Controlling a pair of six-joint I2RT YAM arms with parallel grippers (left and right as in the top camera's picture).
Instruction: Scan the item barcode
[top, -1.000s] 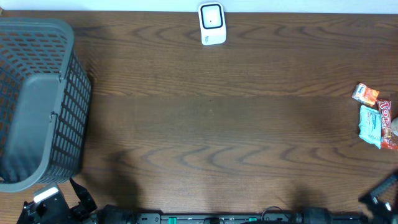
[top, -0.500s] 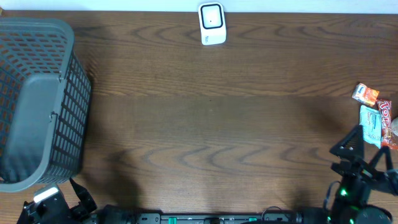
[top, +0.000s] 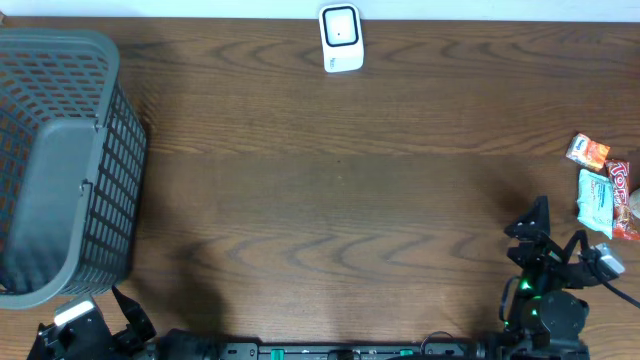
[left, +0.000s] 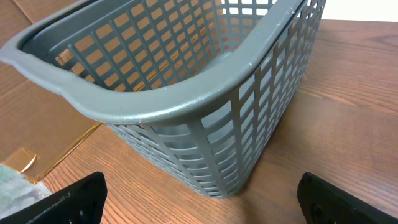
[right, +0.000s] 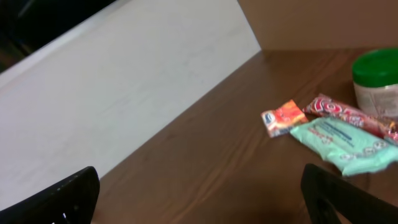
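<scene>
Dark brown wood-grain table (top: 330, 200) carries every item in view: a grey plastic lattice basket (top: 60, 165) at the left edge of the overhead frame, a white scanner unit with a dark window (top: 341, 38) at the top centre, and a small group of packets at the right edge. That group holds a small orange sachet (top: 587, 150), a red wrapped bar (top: 620, 178) and a pale green flat pack (top: 598, 202), lying just beside one another; which one is to be scanned cannot be told. The right gripper (top: 560, 243) sits at the lower right of the overhead frame, near the packets but apart from them, jaws spread wide and empty. The left gripper (left: 199, 198) shows only its two dark fingertips at the bottom corners of the left wrist view, also wide apart and empty, facing the basket wall. For a clean step, the right arm should probably approach one packet from above, grip it across its short edges and keep the printed face uncovered for presentation to the scanner window. No barcode is legible on any packet. In the right wrist view a green-lidded white tub (right: 377, 84) is cut off at the right edge, and the picture is soft.
</scene>
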